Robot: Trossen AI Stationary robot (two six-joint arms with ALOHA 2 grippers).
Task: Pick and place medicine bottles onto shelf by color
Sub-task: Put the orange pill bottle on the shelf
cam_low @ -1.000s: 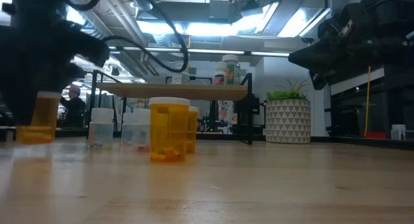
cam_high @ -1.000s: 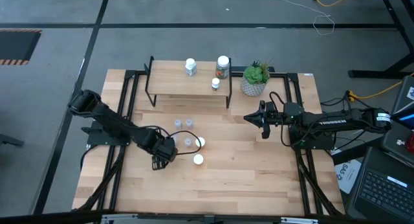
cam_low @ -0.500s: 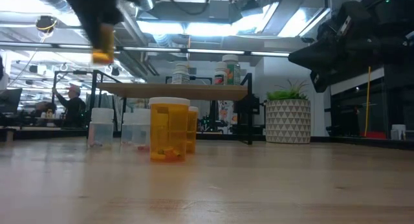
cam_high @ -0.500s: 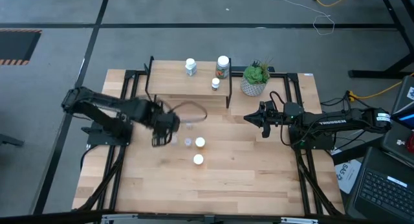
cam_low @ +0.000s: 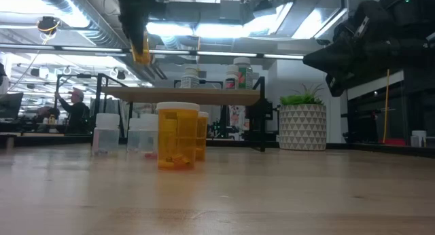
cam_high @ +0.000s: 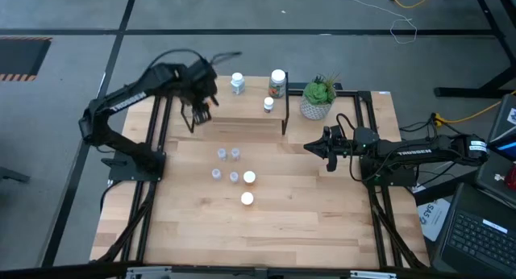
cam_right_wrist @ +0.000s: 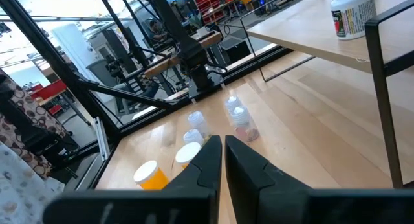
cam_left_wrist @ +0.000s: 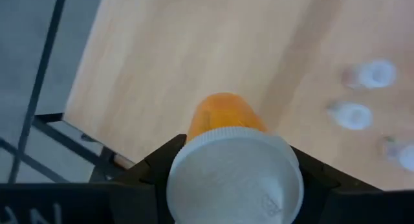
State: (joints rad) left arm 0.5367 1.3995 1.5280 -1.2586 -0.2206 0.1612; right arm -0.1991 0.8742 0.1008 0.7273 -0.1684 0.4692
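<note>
Above the shelf [cam_high: 234,93], left pincer [cam_high: 200,110] grips orange bottle [cam_left_wrist: 226,117] — body mostly hidden.

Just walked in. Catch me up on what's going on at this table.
The left gripper has its jaws shut on an orange bottle, held in the air over the left end of the shelf. Three bottles already stand on the shelf, among them a larger dark one. Four clear bottles and two orange ones wait on the table. The right gripper is idle near the plant.
</note>
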